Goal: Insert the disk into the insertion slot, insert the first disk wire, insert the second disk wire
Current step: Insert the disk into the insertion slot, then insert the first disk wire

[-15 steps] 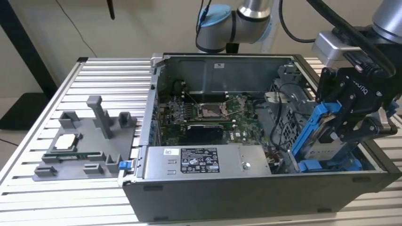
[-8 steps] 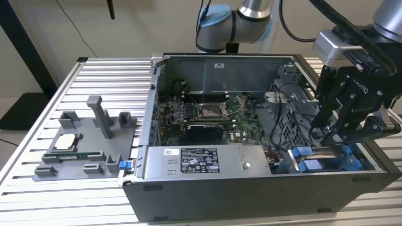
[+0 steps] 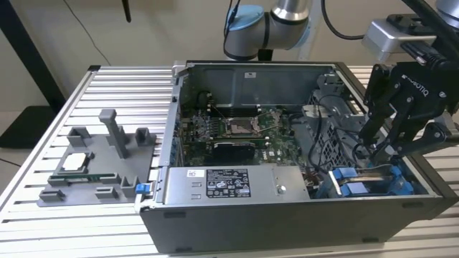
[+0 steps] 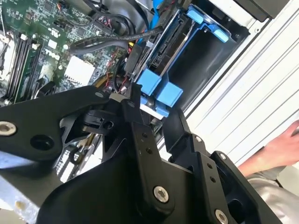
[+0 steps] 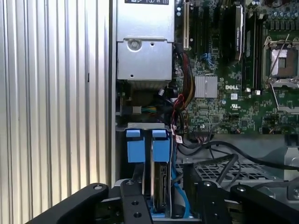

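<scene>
The disk (image 3: 373, 172) stands on edge in the insertion slot (image 3: 337, 180) at the case's front corner, on the exterior view's right, with its blue carrier tabs (image 5: 161, 145) showing. My gripper (image 3: 380, 153) hangs just above it, open. In both wrist views its black fingers (image 5: 135, 200) stand on either side of the disk's edge (image 5: 161, 186), and I cannot tell whether they touch it. A blue wire (image 5: 180, 196) runs beside the disk. A black plug (image 4: 133, 60) lies by the disk's connector end (image 4: 168, 37); whether it is seated is unclear.
The open case holds the motherboard (image 3: 244, 129), the silver power-supply box (image 3: 229, 185) and a perforated cage (image 3: 337, 134) with loose black cables (image 5: 219, 154). A grey fixture (image 3: 100, 161) with small parts sits on the slatted table. A person's hand (image 4: 280, 149) rests beside the case.
</scene>
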Robot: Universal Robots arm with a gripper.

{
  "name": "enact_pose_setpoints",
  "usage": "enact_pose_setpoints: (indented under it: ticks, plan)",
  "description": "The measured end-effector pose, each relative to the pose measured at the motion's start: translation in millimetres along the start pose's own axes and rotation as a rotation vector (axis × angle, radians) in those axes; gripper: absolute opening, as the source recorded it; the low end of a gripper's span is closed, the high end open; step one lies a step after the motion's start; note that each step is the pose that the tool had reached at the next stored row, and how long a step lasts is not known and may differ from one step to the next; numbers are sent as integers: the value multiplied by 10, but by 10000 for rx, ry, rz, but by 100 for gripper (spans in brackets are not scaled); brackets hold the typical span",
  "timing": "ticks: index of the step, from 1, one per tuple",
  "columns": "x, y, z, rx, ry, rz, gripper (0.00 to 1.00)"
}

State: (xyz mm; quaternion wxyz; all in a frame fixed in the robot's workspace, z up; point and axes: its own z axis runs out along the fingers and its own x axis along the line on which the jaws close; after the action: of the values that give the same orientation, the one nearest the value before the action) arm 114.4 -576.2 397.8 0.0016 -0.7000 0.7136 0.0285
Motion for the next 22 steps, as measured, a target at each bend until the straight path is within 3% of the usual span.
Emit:
enact_pose_setpoints:
  ticks: [3,7,10,13,17,22]
  plan:
    - [-36,1,-5,37,-11,-3,100]
    - [-67,2,-3,342,-147,-24,100]
    - [-89,2,4,584,-187,-41,100]
    - [-132,1,29,702,-190,-96,100]
    - [-188,0,83,788,-190,-199,100]
    - [-201,-3,130,935,-202,-397,100]
